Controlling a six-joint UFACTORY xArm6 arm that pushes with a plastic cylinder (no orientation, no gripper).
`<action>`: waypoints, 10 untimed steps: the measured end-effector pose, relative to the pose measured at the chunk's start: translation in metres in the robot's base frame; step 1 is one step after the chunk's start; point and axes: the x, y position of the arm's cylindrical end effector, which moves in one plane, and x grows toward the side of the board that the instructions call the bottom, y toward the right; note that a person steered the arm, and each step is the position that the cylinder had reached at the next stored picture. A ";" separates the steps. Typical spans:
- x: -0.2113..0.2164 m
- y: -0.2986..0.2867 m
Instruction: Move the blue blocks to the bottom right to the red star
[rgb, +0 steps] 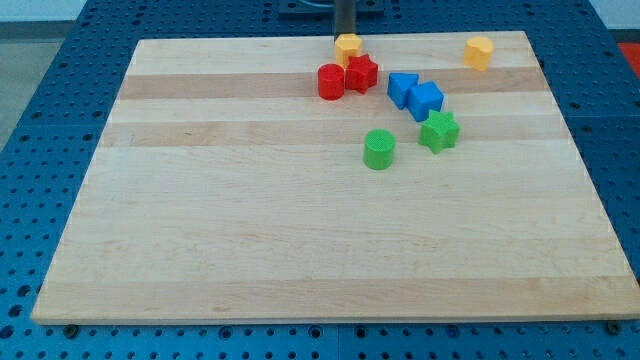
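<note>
Two blue blocks lie touching near the view's top centre-right: one (402, 89) and another (426, 100) just down-right of it. The red star (361, 72) sits to their left, touching a red cylinder (331, 82). A yellow block (348, 46) lies just above the red star. My tip (344, 37) is at the board's top edge, right behind that yellow block, up-left of the blue blocks.
A green star (439, 131) sits just below the blue blocks, and a green cylinder (379, 149) lies lower left of it. Another yellow block (479, 52) is at the top right. The wooden board (300, 250) rests on a blue perforated table.
</note>
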 end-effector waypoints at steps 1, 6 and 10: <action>0.017 -0.002; 0.008 0.034; 0.051 0.132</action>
